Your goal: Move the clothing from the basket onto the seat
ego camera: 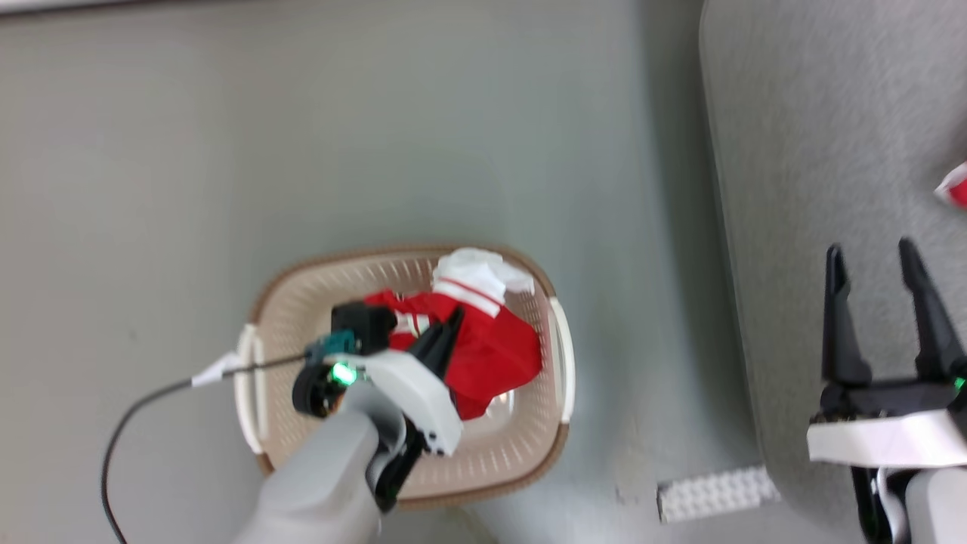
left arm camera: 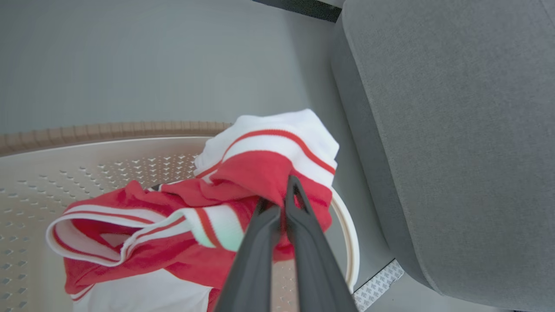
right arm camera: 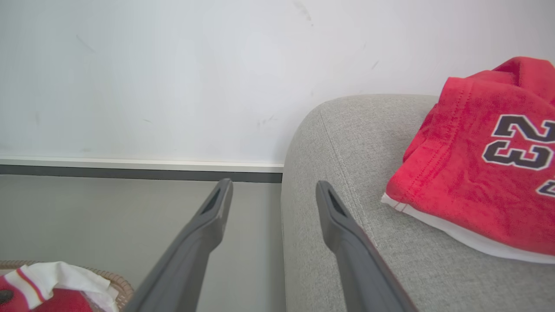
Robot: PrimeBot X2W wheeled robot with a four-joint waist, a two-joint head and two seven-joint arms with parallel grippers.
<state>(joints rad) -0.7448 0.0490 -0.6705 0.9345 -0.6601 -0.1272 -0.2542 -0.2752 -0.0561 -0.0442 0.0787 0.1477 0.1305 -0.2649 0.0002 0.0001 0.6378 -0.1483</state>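
Note:
A red garment with white panels and stripes [ego camera: 491,340] lies bunched in the cream basket with a brown rim [ego camera: 529,468] on the floor. My left gripper [ego camera: 449,325] reaches into the basket and is shut on a fold of this red cloth [left arm camera: 260,173], its fingers [left arm camera: 303,225] pressed together. The light grey sofa seat [ego camera: 831,151] fills the right side. On it lies another red garment with a navy-and-white 23 [right arm camera: 490,173], also seen as a red corner [ego camera: 956,187] at the far right. My right gripper [ego camera: 880,261] hangs open over the seat's front edge, holding nothing.
A grey floor [ego camera: 302,136] surrounds the basket. A white studded plate [ego camera: 714,493] lies on the floor against the sofa base. A dark cable [ego camera: 136,412] runs from the left arm across the floor. A white wall with a dark skirting [right arm camera: 130,173] stands behind.

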